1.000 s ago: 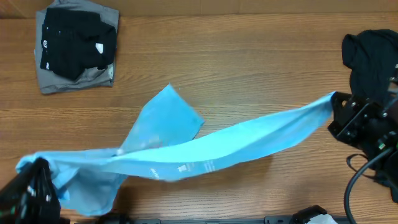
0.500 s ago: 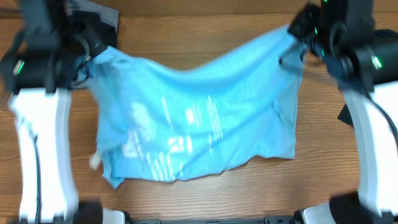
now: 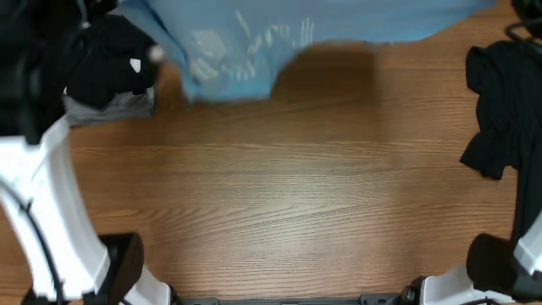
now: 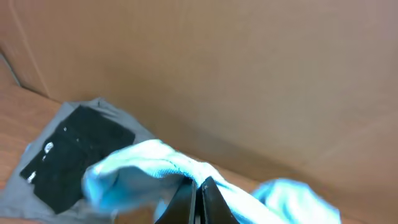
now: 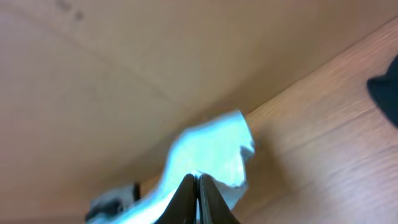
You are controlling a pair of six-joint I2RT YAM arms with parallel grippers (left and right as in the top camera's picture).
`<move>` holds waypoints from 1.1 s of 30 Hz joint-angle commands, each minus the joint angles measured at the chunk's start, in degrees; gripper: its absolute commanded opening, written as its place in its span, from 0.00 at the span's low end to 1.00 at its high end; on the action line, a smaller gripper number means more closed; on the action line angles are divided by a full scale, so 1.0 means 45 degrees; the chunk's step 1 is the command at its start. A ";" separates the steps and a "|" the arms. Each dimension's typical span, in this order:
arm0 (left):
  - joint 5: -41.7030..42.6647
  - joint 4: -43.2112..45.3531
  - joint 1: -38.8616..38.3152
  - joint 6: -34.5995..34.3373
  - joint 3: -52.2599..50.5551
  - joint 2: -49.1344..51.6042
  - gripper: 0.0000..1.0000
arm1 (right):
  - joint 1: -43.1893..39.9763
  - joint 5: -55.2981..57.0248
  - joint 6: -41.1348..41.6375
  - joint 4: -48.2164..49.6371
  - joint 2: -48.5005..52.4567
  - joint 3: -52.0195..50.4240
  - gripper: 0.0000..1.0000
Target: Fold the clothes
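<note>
The light-blue T-shirt with white lettering hangs stretched across the far edge of the table in the overhead view, blurred. My left gripper is shut on one edge of it. My right gripper is shut on another edge. Both grippers are past the top edge of the overhead view. A folded black garment lies on a grey one at the far left, also in the left wrist view. A crumpled black garment lies at the right.
A brown cardboard wall stands behind the table. My white left arm reaches up the left side and my right arm's base sits at the lower right. The wooden tabletop shows in the middle.
Both grippers have lifted the blue T-shirt up and toward the far edge. It was stretched low across the table, then spread open, and now hangs at the top of the view.
</note>
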 commanded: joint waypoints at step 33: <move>0.0374 -0.5231 -0.2759 -0.0733 -0.4294 -0.1739 0.04 | 0.1413 0.2288 -0.0597 -0.1957 -0.3784 -0.9102 0.04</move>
